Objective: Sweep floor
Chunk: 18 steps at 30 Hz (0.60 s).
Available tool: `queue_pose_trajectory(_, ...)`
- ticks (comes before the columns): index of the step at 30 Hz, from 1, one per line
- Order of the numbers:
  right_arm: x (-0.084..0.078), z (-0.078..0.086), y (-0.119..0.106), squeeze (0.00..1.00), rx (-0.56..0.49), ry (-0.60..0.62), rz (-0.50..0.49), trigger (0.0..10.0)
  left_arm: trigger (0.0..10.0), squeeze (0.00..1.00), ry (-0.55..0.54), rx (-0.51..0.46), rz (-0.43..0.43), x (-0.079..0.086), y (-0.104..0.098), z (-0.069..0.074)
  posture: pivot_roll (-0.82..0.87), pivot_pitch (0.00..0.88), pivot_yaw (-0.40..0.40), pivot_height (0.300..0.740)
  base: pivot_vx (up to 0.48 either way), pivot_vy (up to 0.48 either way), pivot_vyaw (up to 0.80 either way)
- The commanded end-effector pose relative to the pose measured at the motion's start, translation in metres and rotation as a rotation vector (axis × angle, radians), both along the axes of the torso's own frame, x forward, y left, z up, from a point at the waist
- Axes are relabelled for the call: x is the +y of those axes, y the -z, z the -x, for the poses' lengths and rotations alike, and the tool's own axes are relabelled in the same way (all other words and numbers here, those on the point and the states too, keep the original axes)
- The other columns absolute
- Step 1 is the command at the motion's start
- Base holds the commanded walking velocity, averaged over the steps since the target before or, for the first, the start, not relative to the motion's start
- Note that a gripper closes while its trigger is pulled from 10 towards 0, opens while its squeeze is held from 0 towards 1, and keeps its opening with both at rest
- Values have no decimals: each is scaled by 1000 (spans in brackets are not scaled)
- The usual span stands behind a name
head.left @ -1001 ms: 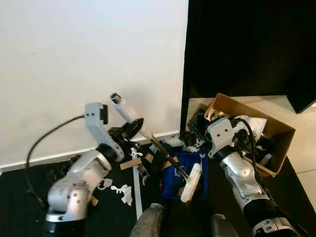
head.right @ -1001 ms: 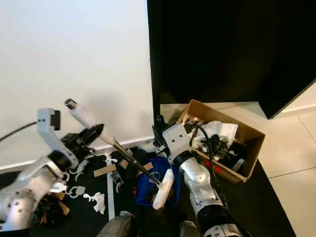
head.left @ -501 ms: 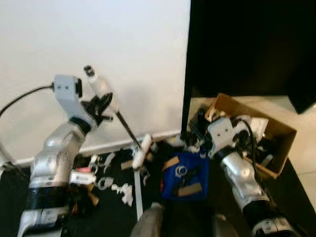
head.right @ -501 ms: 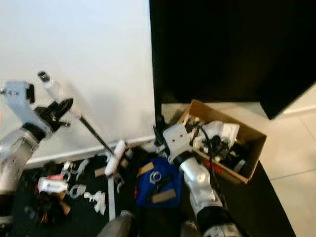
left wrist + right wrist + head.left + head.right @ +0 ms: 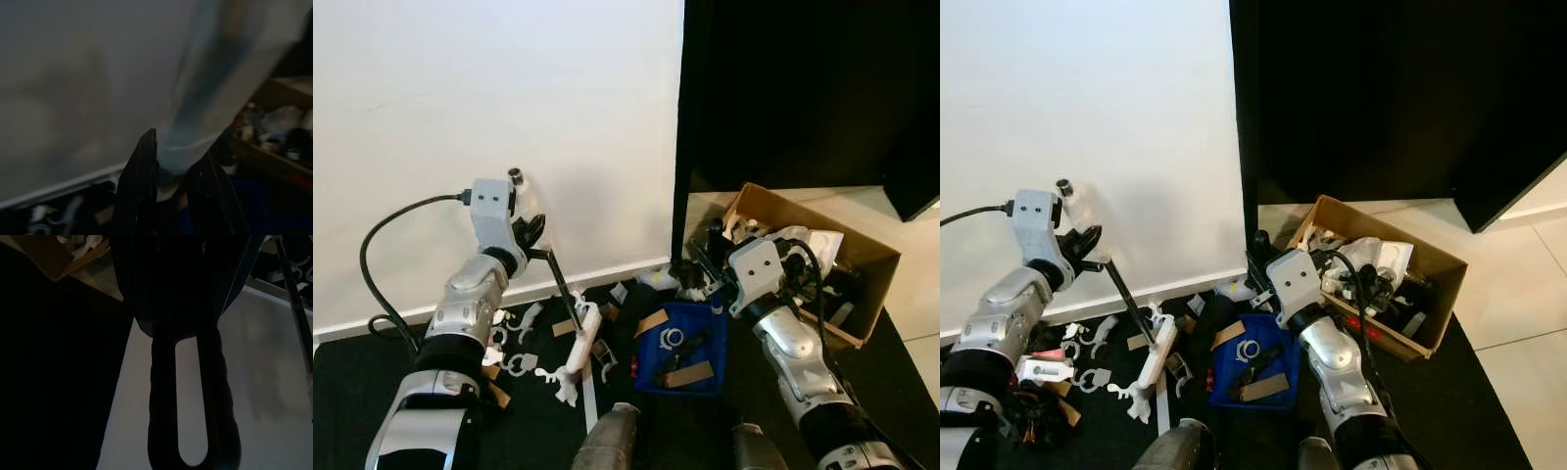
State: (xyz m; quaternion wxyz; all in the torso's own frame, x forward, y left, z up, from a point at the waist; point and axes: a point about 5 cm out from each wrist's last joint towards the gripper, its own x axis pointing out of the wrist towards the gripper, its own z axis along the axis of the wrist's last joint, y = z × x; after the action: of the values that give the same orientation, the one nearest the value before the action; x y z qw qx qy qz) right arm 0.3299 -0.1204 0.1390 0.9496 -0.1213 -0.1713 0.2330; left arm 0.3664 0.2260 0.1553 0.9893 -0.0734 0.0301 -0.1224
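Note:
My left gripper [image 5: 533,245] is shut on the white grip of a broom [image 5: 193,117], between its black fingers [image 5: 141,186]. The black shaft slants down to the white brush head [image 5: 579,340], which rests on the dark floor among white plastic scraps [image 5: 556,380] and cardboard bits. Just right of it lies a blue dustpan [image 5: 713,343] with a white ring, a dark piece and cardboard in it. My right gripper [image 5: 703,262] is at the pan's far edge, shut on its black looped handle [image 5: 188,406].
An open cardboard box [image 5: 873,253] full of junk stands at the right, partly on pale tiles. A white wall [image 5: 489,98] runs behind the scraps and a black panel [image 5: 783,88] behind the box. My own legs [image 5: 607,443] are at the bottom edge.
The brush head swung left out of the dustpan, came down, and now sits on the floor among the scraps. The right arm and dustpan stayed in place.

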Motion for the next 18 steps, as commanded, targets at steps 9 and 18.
queue_pose_trajectory(9, 5, 5, 11, 0, 46, -21, 9, 10000, 10000, 161, 163, 50, 336, -21, 22, 17, 85, 405, 116, 740, 0, 0, 0)
queue_pose_trajectory(18, 10, 2, 7, 0, 45, -35, 5, 10000, 10000, 157, 377, 0, 480, -49, -4, 47, 100, 393, 114, 740, 0, 0, 0)
